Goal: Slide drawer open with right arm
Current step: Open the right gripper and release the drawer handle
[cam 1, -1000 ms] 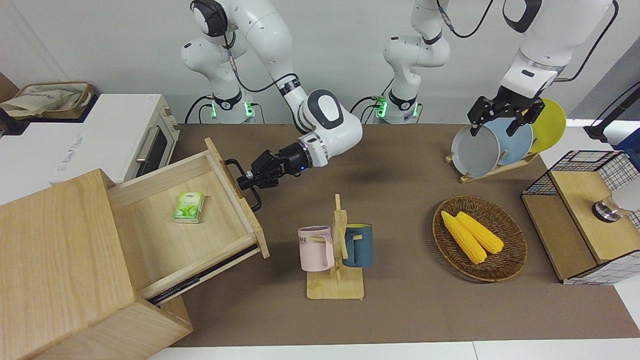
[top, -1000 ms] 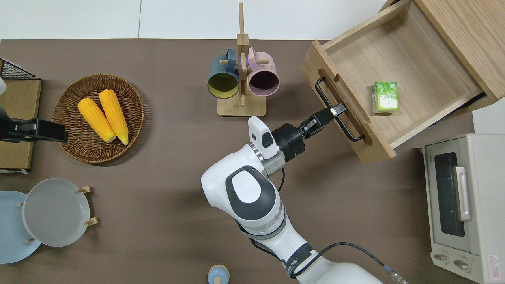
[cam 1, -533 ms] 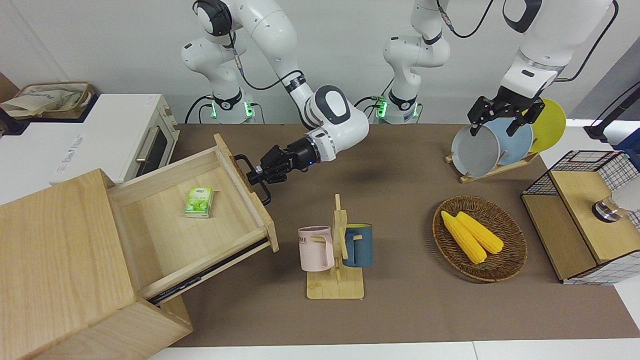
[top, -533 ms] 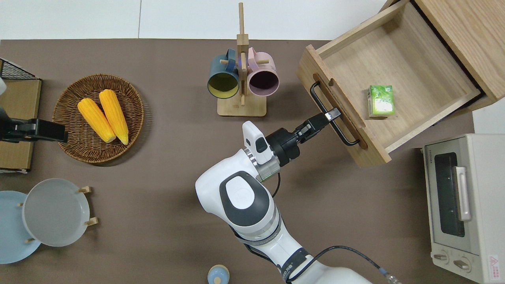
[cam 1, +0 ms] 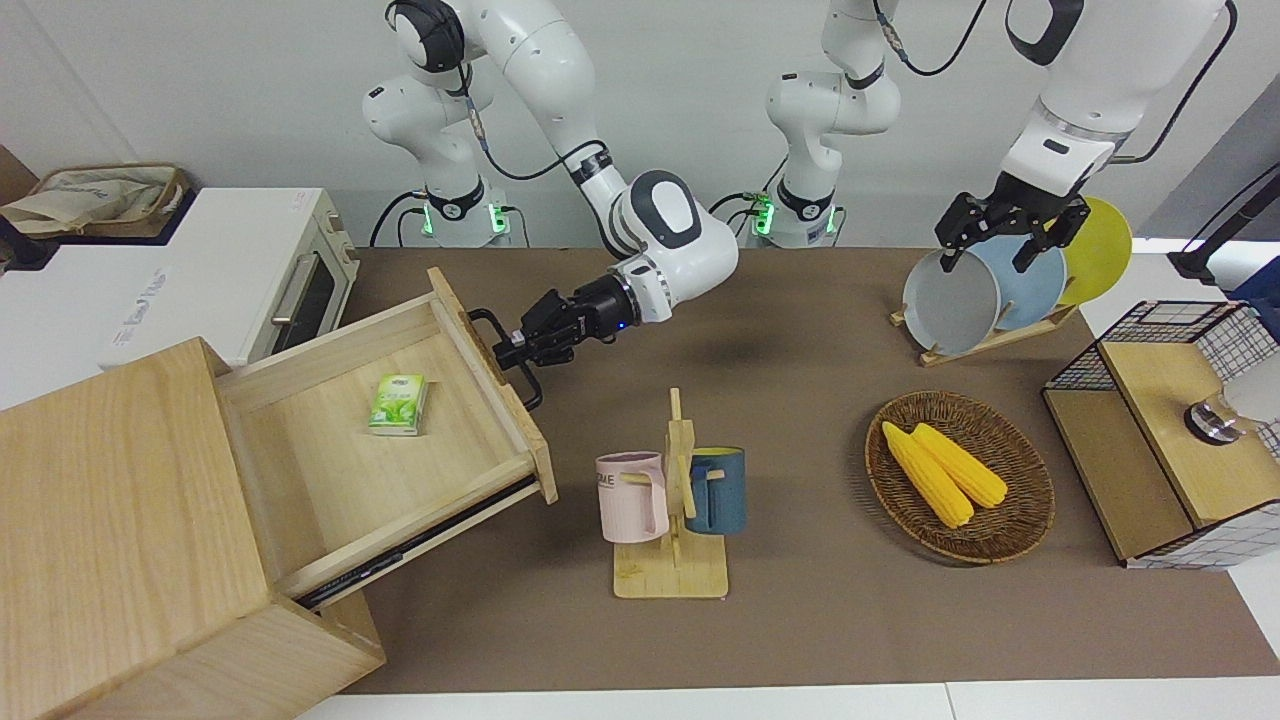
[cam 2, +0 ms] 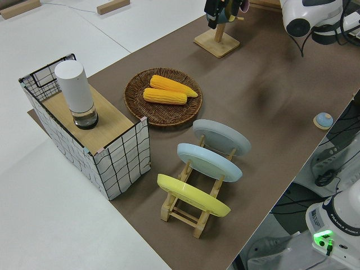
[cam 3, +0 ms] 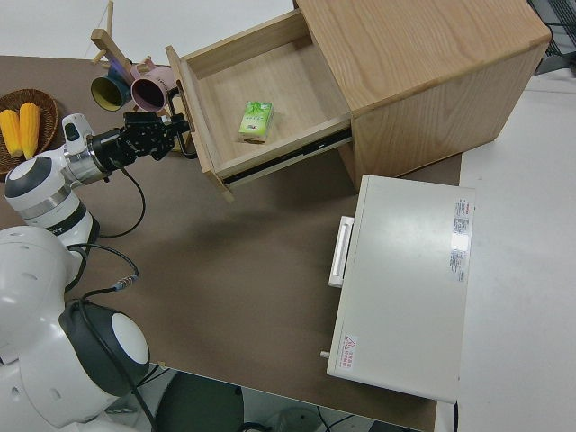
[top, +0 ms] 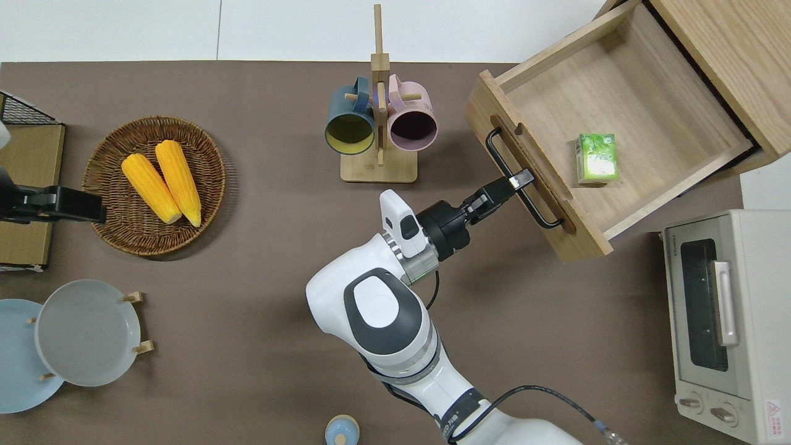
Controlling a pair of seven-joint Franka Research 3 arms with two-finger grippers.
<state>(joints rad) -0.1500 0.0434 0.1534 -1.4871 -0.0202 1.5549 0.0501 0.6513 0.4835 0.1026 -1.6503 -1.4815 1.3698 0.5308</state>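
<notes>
The wide light-wood drawer [cam 1: 320,480] stands pulled well out of the pale wooden cabinet [cam 1: 110,500], toward the middle of the table. It also shows in the overhead view [top: 642,105] and the right side view [cam 3: 270,81]. My right gripper [cam 1: 512,350] is shut on the drawer's black bar handle [cam 1: 533,385], about midway along the bar [top: 499,154]. It also shows in the overhead view [top: 518,181] and the right side view [cam 3: 178,133]. A small green packet [top: 596,159] lies on the drawer floor. My left arm is parked.
A wooden mug rack [cam 1: 670,500] with a pink and a blue mug stands close to the drawer's front. A white toaster oven [cam 1: 250,270] stands beside the cabinet, nearer to the robots. A wicker basket of corn [cam 1: 960,475], a plate rack [cam 1: 990,290] and a wire-grid box [cam 1: 1170,440] lie toward the left arm's end.
My right gripper drew the handle toward the table's middle, so the drawer slid a little farther out with the green packet. Over the last half second nothing has moved.
</notes>
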